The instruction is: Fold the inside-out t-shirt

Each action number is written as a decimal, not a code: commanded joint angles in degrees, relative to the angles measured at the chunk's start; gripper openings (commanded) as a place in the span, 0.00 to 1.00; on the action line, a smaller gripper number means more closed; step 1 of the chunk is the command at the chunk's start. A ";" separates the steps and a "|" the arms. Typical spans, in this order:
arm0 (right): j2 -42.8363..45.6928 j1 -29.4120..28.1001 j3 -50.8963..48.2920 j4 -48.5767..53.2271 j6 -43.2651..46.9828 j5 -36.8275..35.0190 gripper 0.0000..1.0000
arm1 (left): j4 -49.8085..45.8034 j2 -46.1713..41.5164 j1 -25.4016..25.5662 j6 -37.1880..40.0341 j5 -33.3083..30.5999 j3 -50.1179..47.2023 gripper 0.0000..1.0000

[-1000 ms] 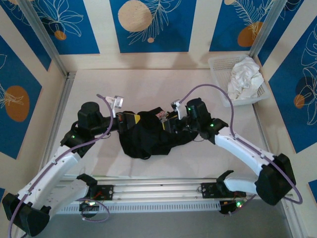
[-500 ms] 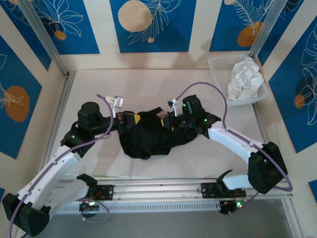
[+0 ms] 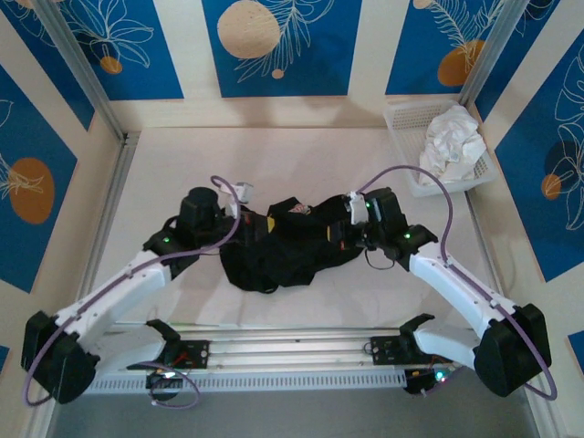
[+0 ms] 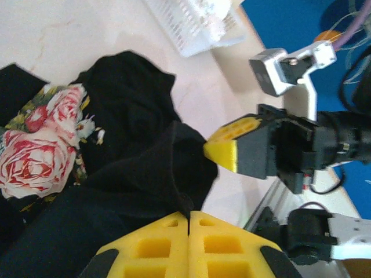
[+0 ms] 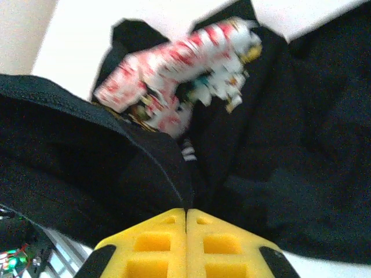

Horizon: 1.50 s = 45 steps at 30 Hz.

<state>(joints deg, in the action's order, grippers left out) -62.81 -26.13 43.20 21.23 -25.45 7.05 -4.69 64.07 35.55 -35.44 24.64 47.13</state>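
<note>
The inside-out t-shirt (image 3: 290,245) is a black bunched heap in the middle of the table, with a rose print (image 4: 39,146) showing on one fold. My left gripper (image 3: 255,225) sits at its left edge. In the left wrist view, the left gripper (image 4: 189,214) is shut on a raised black fold. My right gripper (image 3: 336,234) is at the heap's right edge. In the right wrist view, the right gripper (image 5: 186,211) is shut on a stitched black hem just below the print (image 5: 185,69). The two grippers face each other across the cloth.
A white basket (image 3: 401,115) holding a crumpled white cloth (image 3: 451,141) stands at the back right corner. Blue patterned walls enclose the table on the left, back and right. A metal rail (image 3: 292,351) runs along the near edge between the arm bases.
The right gripper has closed on the t-shirt's hem. Both arms have shifted to the right.
</note>
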 commanded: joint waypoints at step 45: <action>4.19 -11.67 -7.69 -32.47 25.71 -0.20 0.81 | -22.02 7.31 17.66 21.47 -38.08 19.76 0.00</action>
<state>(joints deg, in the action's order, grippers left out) -57.36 -36.95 36.71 -3.36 -6.52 3.79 -24.12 73.08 52.51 -15.11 -12.14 64.90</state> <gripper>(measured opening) 0.800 0.046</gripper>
